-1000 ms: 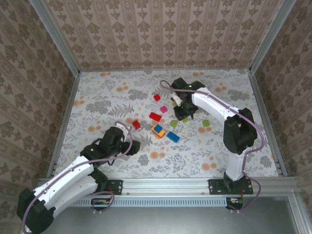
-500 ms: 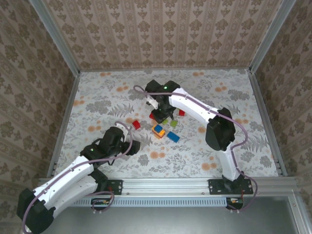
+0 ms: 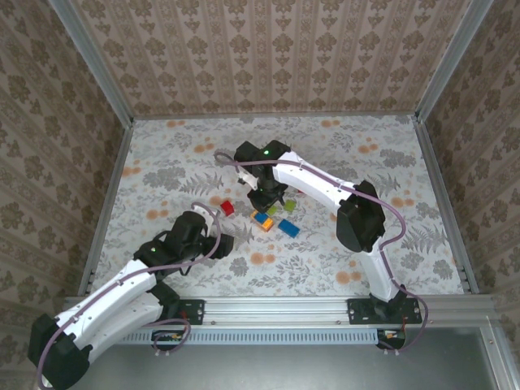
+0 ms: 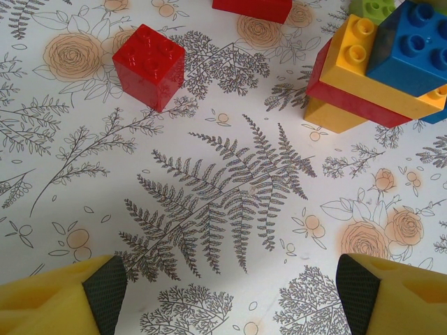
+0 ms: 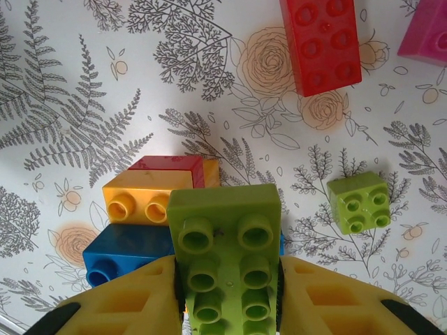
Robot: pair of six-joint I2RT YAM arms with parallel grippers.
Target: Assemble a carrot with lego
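At table centre: right gripper (image 5: 227, 286) pinching lime-green studded plastic brick (image 5: 225, 237) over yellow-red-blue brick stack (image 5: 143, 202). Beyond it, loose: red oblong brick (image 5: 320, 43), small green square brick (image 5: 360, 202), magenta brick (image 5: 427, 31). Left gripper (image 4: 230, 293) spread, empty, over bare floral tabletop (image 4: 209, 195); red cube brick (image 4: 149, 64) ahead. Bricks well apart from table edges.

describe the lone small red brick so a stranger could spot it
On the floral table, find the yellow, red and blue stack in the middle. Just left of it in the top view, standing apart, is the small red brick. It is square with four studs, unlike the longer red brick nearby.
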